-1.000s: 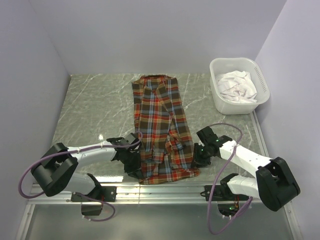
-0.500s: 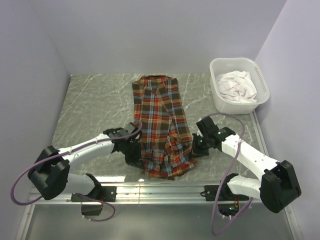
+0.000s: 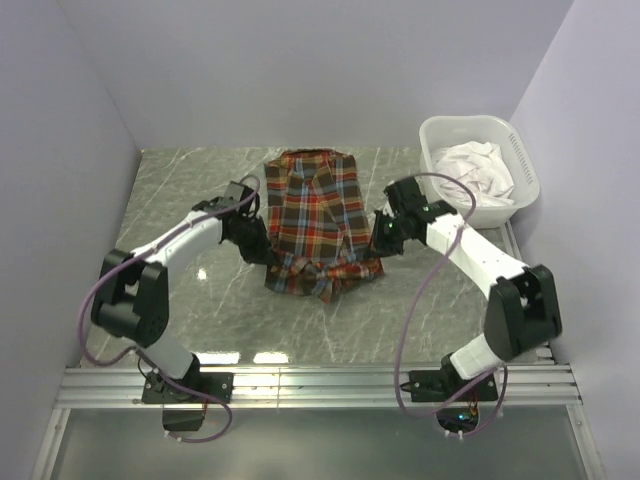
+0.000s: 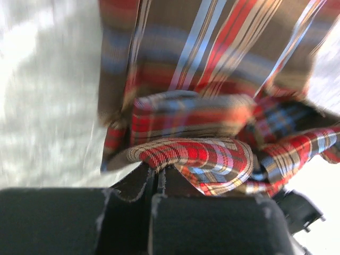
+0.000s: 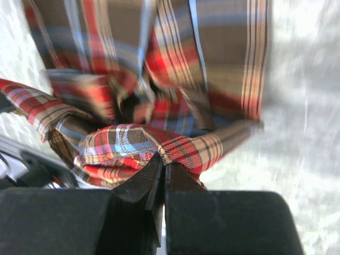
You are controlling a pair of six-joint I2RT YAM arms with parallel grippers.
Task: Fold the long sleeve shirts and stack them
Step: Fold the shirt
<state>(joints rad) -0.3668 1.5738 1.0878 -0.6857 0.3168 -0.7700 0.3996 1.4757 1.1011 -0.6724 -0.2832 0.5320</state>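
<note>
The left claw [image 4: 159, 179] is pinched tight on a fold of the plaid long sleeve shirt [image 3: 318, 210]. In its wrist view the two dark fingers meet with red, tan and blue checked cloth caught between their tips, and the cloth bulges up just beyond them. The right claw [image 5: 162, 166] is closed the same way on the shirt's opposite edge, with a rolled lip of plaid rising from where its fingers meet. Seen from above, the left claw sits at the left side edge of the shirt and the right claw at the right side edge, roughly level with each other. Both arms reach far out over the worktop [image 3: 180, 190]. Between the two claws the near part of the shirt is gathered into rumpled, overlapping folds. The far part lies flat with its collar toward the far wall. The shirt sits around the middle of the marbled worktop, toward its far side. Well to the right, in the far right corner, stands a white basket [image 3: 441, 214] holding crumpled white cloth [image 3: 475, 170].
</note>
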